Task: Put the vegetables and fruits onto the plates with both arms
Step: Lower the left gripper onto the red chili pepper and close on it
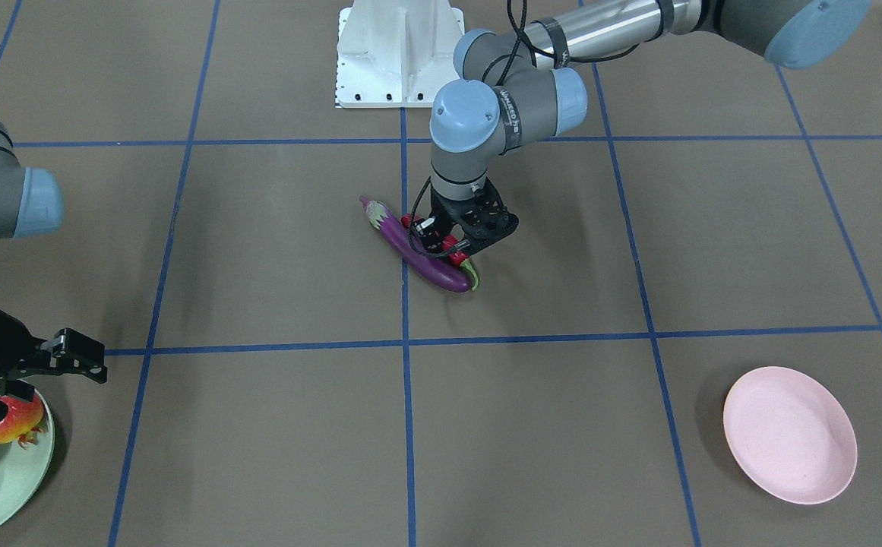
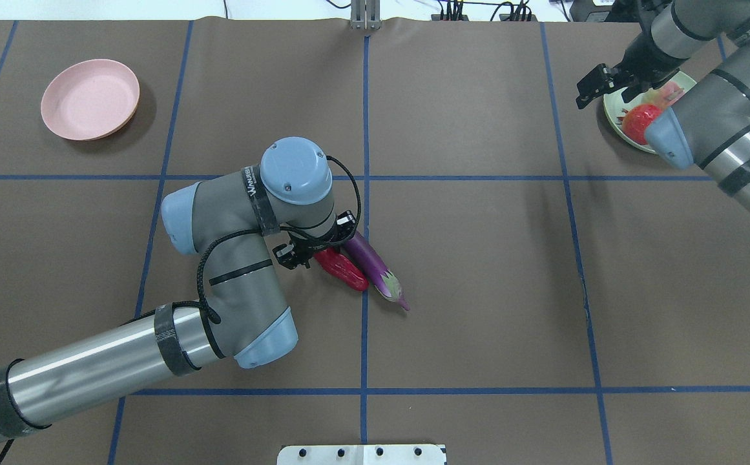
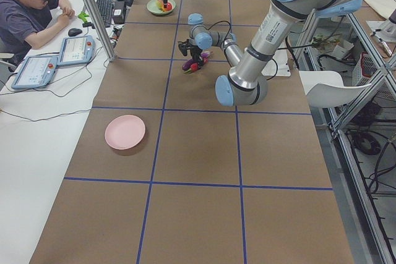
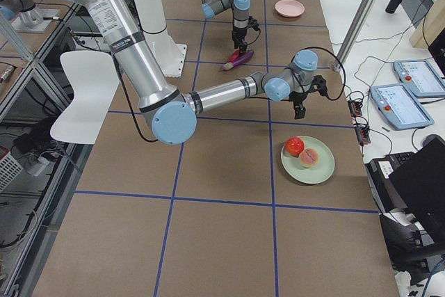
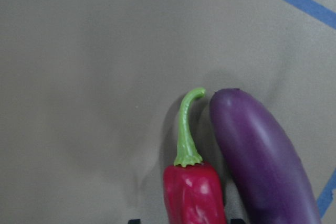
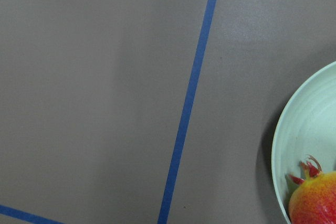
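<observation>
Chili pepper, just beside eggplant: left gripper straddling, jaws apart; next, close, lift clear. Right gripper spread, empty

Overhead and front-facing cameras look steeply down from opposite sides; two end cameras look along the table. All share the eggplant beside the left gripper, whose wrist camera views it close-up.

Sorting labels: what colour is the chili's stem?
The chili's stem is green; left wrist view shows it best.
</observation>
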